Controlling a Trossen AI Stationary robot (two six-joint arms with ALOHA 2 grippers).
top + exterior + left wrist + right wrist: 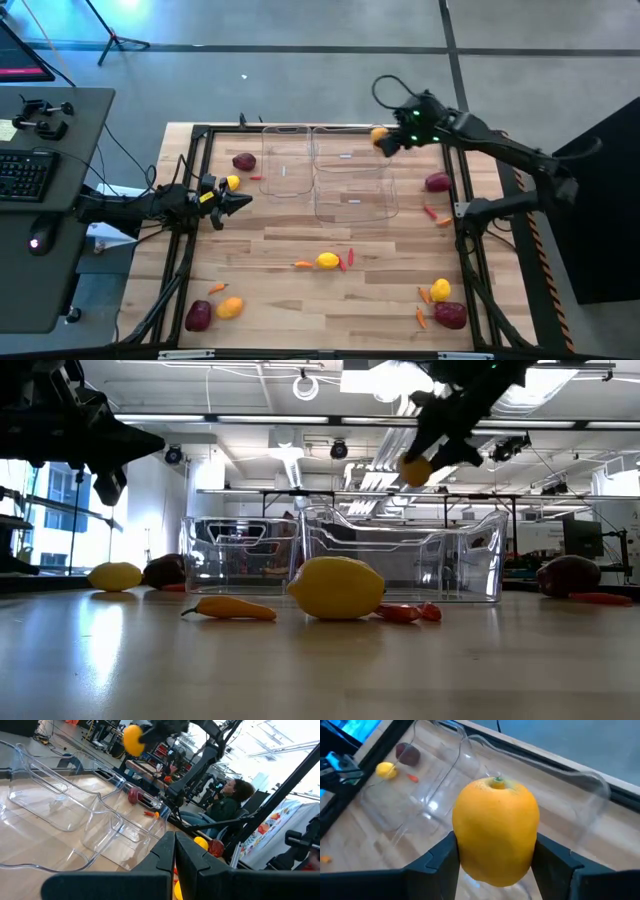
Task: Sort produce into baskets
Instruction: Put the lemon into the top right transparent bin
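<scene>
My right gripper (388, 141) holds an orange round fruit (495, 835), high over the far right clear bin (350, 152); the fruit also shows in the low view (415, 470). Two more clear bins stand at the far left (285, 160) and nearer (356, 196). My left gripper (243, 203) is shut and empty, held above the table's left side beside a small yellow fruit (232, 183) that rests on the table. A yellow lemon (327, 261) lies at mid-table. My right gripper pinches the orange fruit by its two opposite sides (462, 855) between its two fingers (547, 857). The fruit's stem end (497, 782) points away from the wrist. It is lifted clear, above the bin's rim (400, 530).
Dark red rounds lie at far left (243, 161), right (437, 182), near right (450, 315) and near left (198, 316). Orange and yellow fruits (230, 308), (440, 290) and small peppers (303, 264), (430, 212) are scattered about. A person (227, 802) sits beyond the table.
</scene>
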